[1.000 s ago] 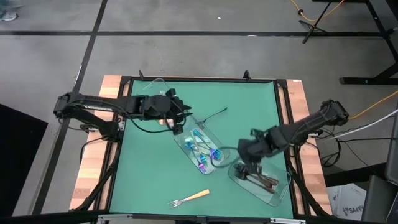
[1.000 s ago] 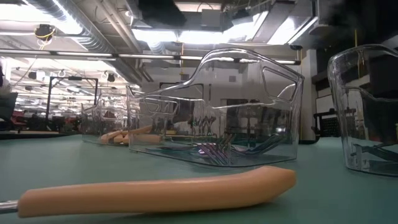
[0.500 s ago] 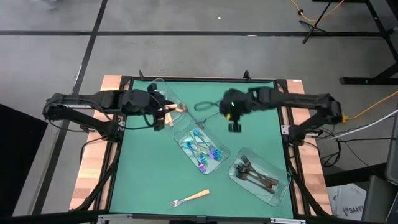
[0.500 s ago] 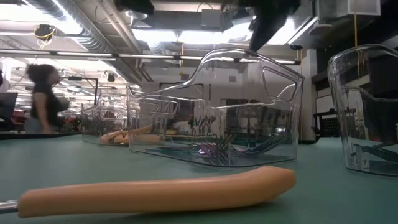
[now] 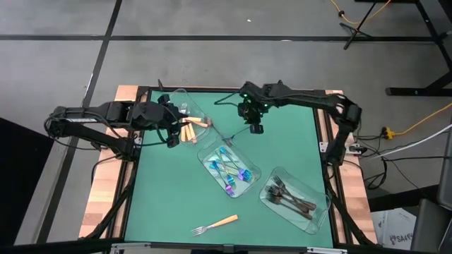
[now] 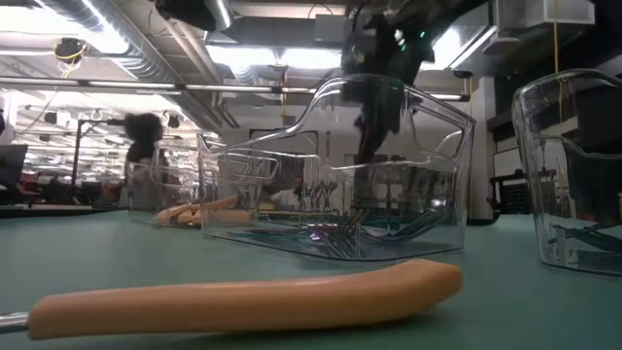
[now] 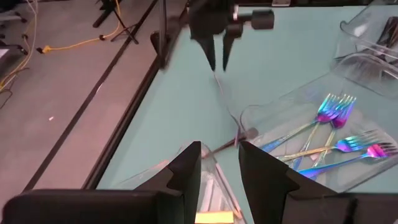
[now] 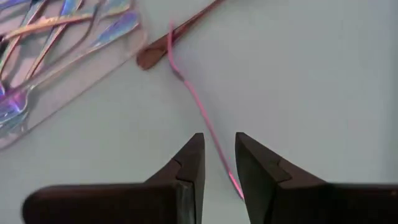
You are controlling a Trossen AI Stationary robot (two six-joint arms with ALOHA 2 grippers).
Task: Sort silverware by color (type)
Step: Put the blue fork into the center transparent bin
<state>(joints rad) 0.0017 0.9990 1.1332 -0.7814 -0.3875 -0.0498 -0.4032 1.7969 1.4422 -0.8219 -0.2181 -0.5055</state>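
Arms reach in from both sides of the green table, and we see a gap between them near its far edge. From above, the right gripper hangs low over a thin dark utensil that lies on the mat, and the right arm stretches long across from its corner. Its own camera shows its fingers a little apart, one on each side of the thin handle, and we see nothing pinched between them. The left gripper sits beside the far tray, where the orange-handled forks lie. Its fingers are also a little apart with nothing in them. That camera looks across the mat at the right gripper pointing down at the dark utensil, which the top view shows less clearly. From above we also see the rainbow blue-purple forks in the middle tray, the dark grey forks in the near tray, and one orange-handled fork alone on the mat near the front. The low camera shows that fork's orange handle up close, with the clear trays behind it.
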